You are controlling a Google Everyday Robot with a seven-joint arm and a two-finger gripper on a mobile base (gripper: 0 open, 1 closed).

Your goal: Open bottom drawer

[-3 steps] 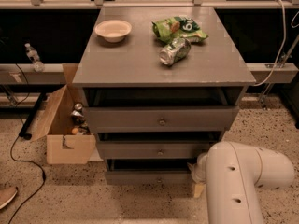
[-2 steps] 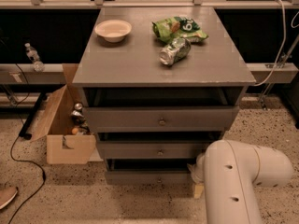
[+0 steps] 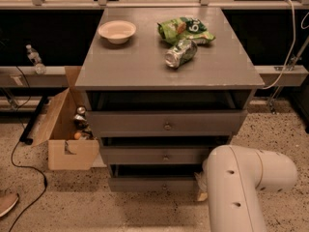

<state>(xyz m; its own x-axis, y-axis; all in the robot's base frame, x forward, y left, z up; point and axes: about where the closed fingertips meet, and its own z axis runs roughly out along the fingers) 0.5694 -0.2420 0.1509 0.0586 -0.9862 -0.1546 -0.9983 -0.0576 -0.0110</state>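
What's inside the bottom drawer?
The bottom drawer shows only a dark gap; the middle drawer covers its inside. The gripper is at its right end, mostly behind the arm.

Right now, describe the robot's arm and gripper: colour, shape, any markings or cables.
The arm is a smooth cream-white shell: thick rounded tubes meeting at a bulbous elbow, with a few small dark round holes and no visible cables or lettering. The gripper shows only as a pale sliver behind it, by the bottom drawer's right end.

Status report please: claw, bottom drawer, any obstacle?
Claw low, right end of bottom drawer, mostly behind arm. Knob untouched. Cardboard box left, off drawer path.
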